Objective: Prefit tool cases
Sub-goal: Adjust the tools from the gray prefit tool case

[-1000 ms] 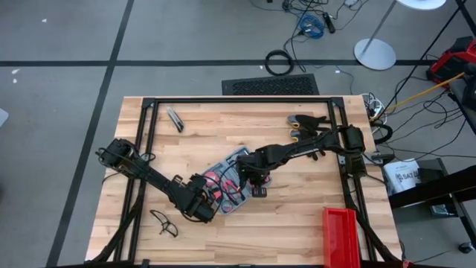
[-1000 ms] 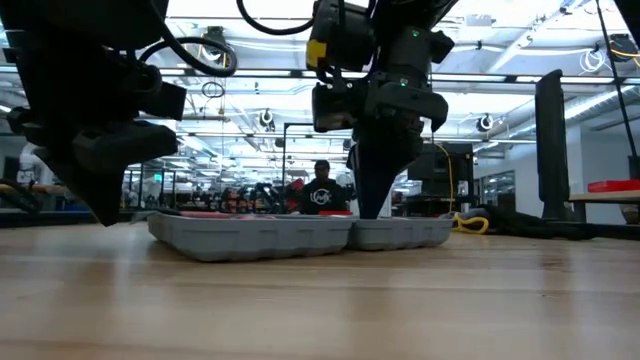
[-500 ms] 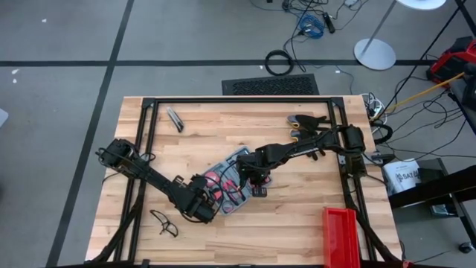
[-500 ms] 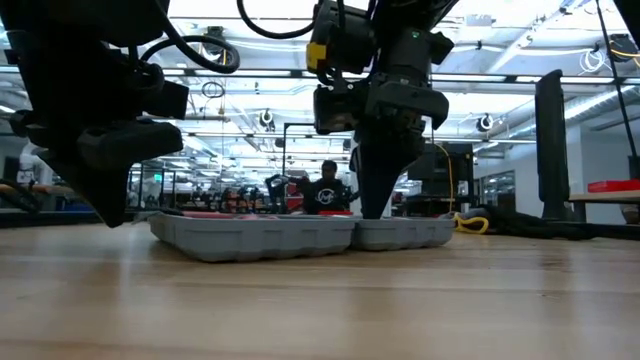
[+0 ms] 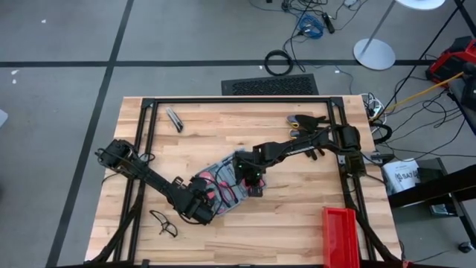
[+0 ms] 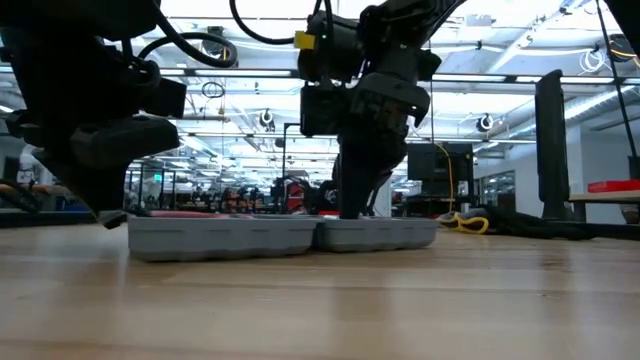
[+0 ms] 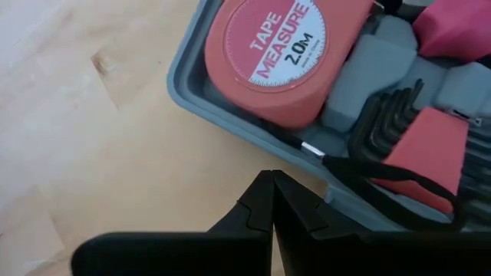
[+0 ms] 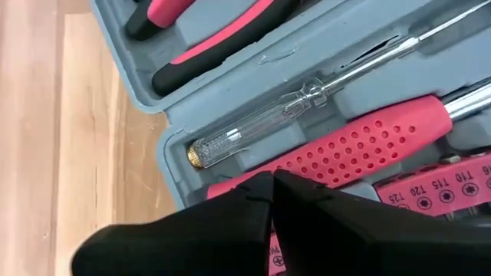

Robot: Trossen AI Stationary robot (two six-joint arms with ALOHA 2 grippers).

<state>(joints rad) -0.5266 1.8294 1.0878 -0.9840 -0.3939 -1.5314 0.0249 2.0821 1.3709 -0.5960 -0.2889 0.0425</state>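
Observation:
The blue-grey tool case [image 5: 225,184] lies open and flat on the table's middle, its grey tray holding a red tape measure [image 7: 268,57], hex keys [image 7: 383,134], a clear-handled tester screwdriver [image 8: 307,103] and a red dotted handle [image 8: 353,146]. My right gripper [image 5: 253,181] is shut, pointing steeply down into the case's right half [image 6: 375,232]. My left gripper [image 7: 272,178] is shut, its tips low over the wood right beside the case's rim [image 7: 230,115] by the tape measure, at the case's near-left end [image 6: 135,232]. My right gripper comes from above, slanting, with its shut fingertips [image 8: 268,184] set down into the tray against the red dotted handle [image 8: 307,165] near the case's edge. The case stays flat on the table. My left gripper stands at the case's rim; whether it touches, I cannot tell.
A red bin [image 5: 341,235] stands at the near right edge. A wire-like black item [image 5: 165,222] lies near the left front, a small dark tool [image 5: 175,119] at the far left, a pair of yellow-and-black work gloves at the far right. A black frame [image 5: 146,149] edges the table.
My right gripper has moved toward the table's left edge and a little down, tips still in the tray. The open case has slid along the table with it toward the left, closer to my left gripper, staying flat.

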